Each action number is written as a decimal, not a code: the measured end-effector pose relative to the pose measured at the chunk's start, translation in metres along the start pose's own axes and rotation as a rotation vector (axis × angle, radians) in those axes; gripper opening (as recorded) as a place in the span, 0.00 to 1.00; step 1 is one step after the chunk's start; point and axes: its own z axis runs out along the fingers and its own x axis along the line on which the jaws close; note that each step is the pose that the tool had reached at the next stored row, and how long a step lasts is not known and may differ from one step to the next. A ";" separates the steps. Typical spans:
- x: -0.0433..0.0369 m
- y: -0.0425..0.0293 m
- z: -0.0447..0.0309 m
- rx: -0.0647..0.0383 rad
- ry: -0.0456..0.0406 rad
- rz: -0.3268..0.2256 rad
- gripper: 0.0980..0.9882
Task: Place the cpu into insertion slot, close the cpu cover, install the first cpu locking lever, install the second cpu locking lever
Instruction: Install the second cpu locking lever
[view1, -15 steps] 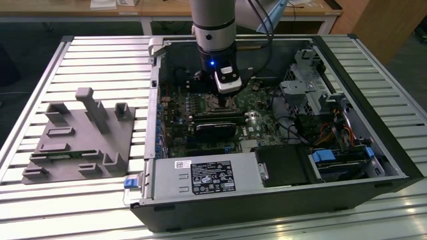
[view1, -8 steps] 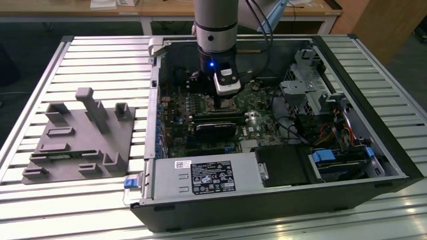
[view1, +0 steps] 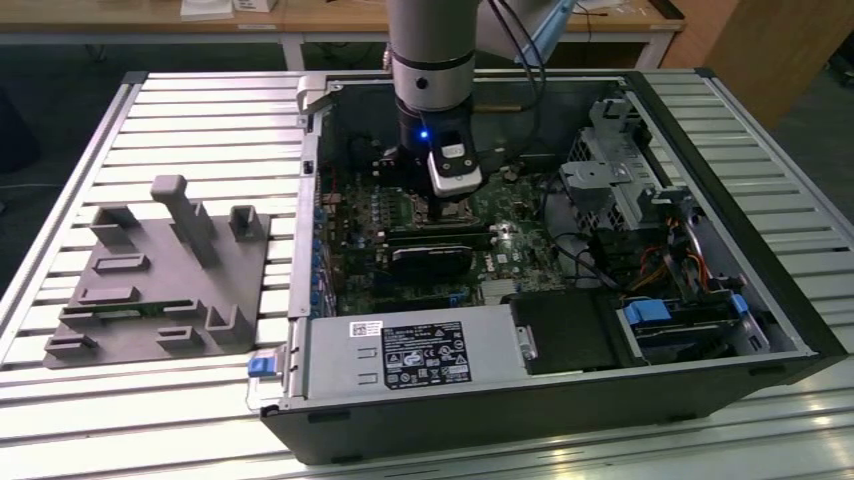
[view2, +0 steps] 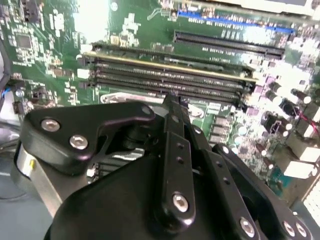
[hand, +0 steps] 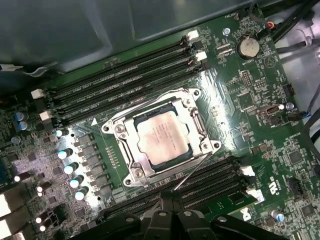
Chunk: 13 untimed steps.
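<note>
1. Hovering over the board, your gripper (hand: 167, 212) sits just beside the insertion slot (hand: 161, 137); its jaws look pinched together and empty.
2. You have the cpu (hand: 162, 136) seated flat in the slot, with the cpu cover (hand: 197, 120) lying down around it.
3. Catch the thin springy wire lever (hand: 192, 172) squarely; it is slim, bright and slippery.
4. Expect matte silver on the chip and glossy stamped steel on the frame.

Robotics lab or workshop, slatted aluminium bench (view1: 107, 130), opened computer case (view1: 534, 400) (wooden desks (view1: 334, 20) behind)
</note>
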 end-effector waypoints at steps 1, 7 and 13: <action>0.0000 -0.0006 0.0012 -0.005 0.0022 -0.002 0.01; 0.0019 -0.0023 0.0060 -0.044 0.0180 -0.028 0.01; 0.0031 -0.0085 0.0109 -0.068 0.0278 -0.042 0.01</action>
